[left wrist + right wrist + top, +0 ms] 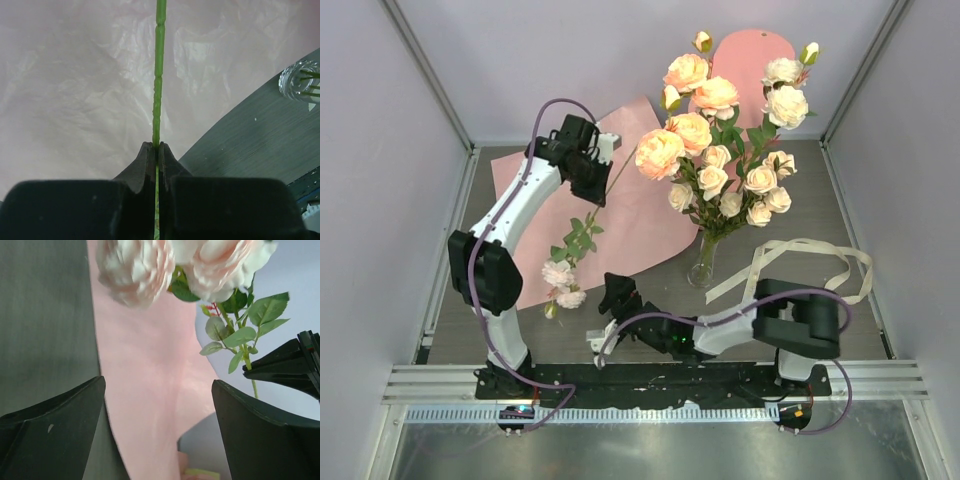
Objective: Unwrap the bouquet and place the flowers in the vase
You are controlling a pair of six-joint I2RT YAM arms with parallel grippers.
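Note:
The clear glass vase (703, 266) (300, 80) stands at mid table with many peach and cream flowers (718, 150) upright in it. My left gripper (599, 188) (157, 146) is shut on the thin green stem (158, 75) of one loose flower. That flower hangs head down, its pink blooms (562, 283) (135, 267) near the table. My right gripper (617, 295) (157, 405) sits low just right of those blooms, open and holding nothing. The bouquet's pink paper (620, 215) (145, 390) lies spread flat under the left arm.
The cream ribbon (810, 262) lies loose to the right of the vase. A pink rounded sheet (758, 55) stands at the back wall behind the flowers. Metal frame posts and white walls close in both sides.

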